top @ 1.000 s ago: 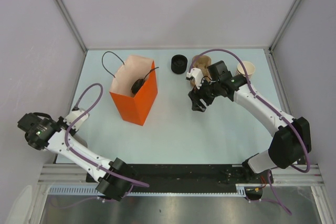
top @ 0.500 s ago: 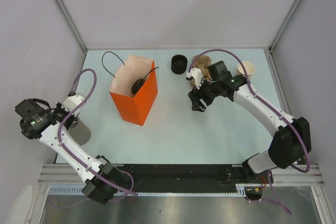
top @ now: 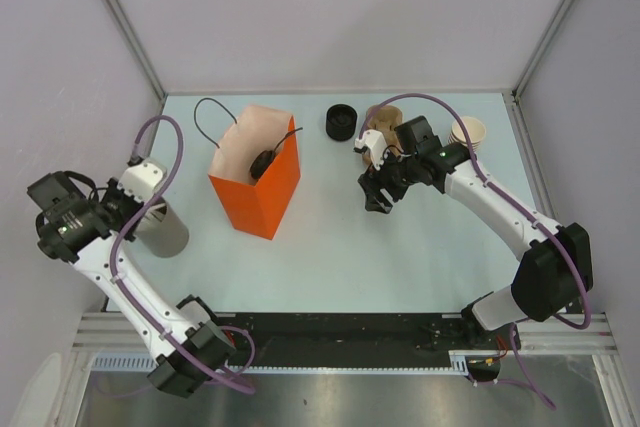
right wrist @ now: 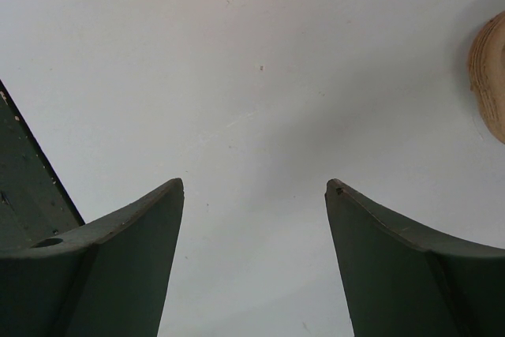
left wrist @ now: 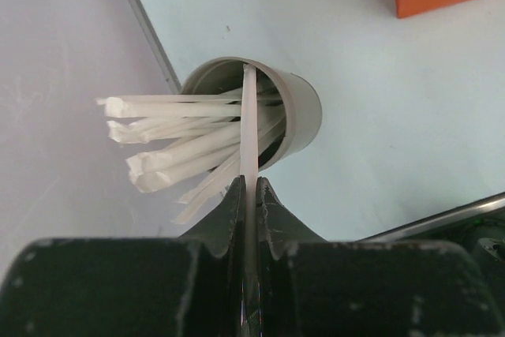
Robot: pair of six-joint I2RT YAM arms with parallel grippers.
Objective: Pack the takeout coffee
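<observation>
The takeout coffee shows only as a black lid (top: 263, 161) down inside the open orange bag (top: 258, 192); its cup is hidden by the bag walls. At the table's left edge my left gripper (top: 125, 211) is shut on one white paper-wrapped straw (left wrist: 249, 128). That straw still reaches into the grey straw holder (left wrist: 298, 108), among several other wrapped straws (left wrist: 170, 144). My right gripper (top: 376, 197) hangs open over bare table right of the bag, with nothing between its fingers (right wrist: 126, 234).
A stack of black lids (top: 341, 122) stands at the back centre. The brown moulded carrier (top: 386, 124) lies just behind my right wrist, and its tan edge (right wrist: 491, 76) shows in the right wrist view. A tan cup stack (top: 468, 131) stands at the back right.
My left arm has lifted and swung back from the table edge, uncovering the grey straw holder. Its jaws have closed a little tighter on the straw. The right arm has not moved.
</observation>
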